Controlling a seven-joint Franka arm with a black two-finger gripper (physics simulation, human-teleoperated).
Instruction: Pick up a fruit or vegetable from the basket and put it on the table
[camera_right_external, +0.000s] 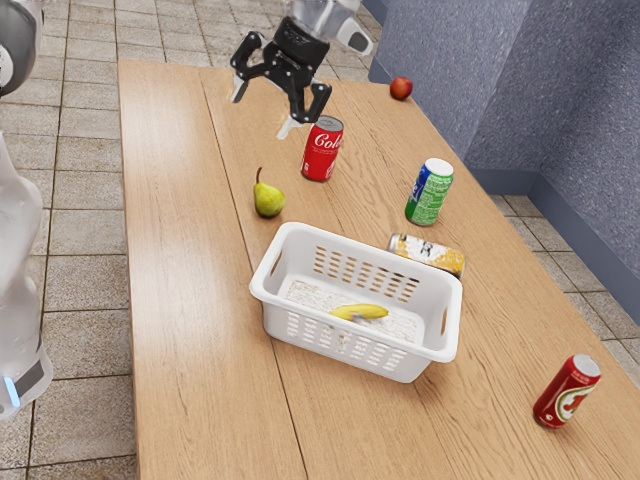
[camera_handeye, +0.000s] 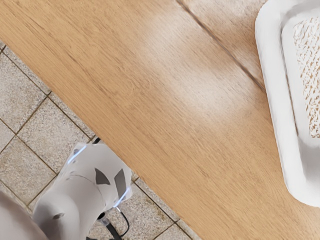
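The end effector (camera_right_external: 263, 108) is open, its two fingers spread well apart with nothing between them. It hangs tilted above the counter (camera_right_external: 190, 300), toward the far end in the exterior view, with the pear and the red cola can nearby on the wood below.

The banana (camera_right_external: 360, 312) lies inside the white basket (camera_right_external: 350, 364), on its floor and around the middle of its length. The basket stands upright on the counter, between the two long edges. In the wrist view part of its rim shows, along with bare wood, a long edge of the counter and the pale arm base (camera_handeye: 92, 175) beside that edge, above floor tiles (camera_handeye: 52, 135).

The pear (camera_right_external: 268, 200) stands on the counter, beyond the basket toward the far end, stem up. Near it, a little farther toward that end, the red cola can (camera_right_external: 322, 150) is upright. A green and blue can (camera_right_external: 429, 192) also stands upright, closer to the long edge on the exterior view's right. A yellow and white can (camera_right_external: 428, 252) lies on its side just beside the basket's far long wall. Near the same long edge, well apart from the basket, stands another red can (camera_right_external: 567, 391). The round red fruit (camera_right_external: 401, 88) sits by the far corner on the exterior view's right.
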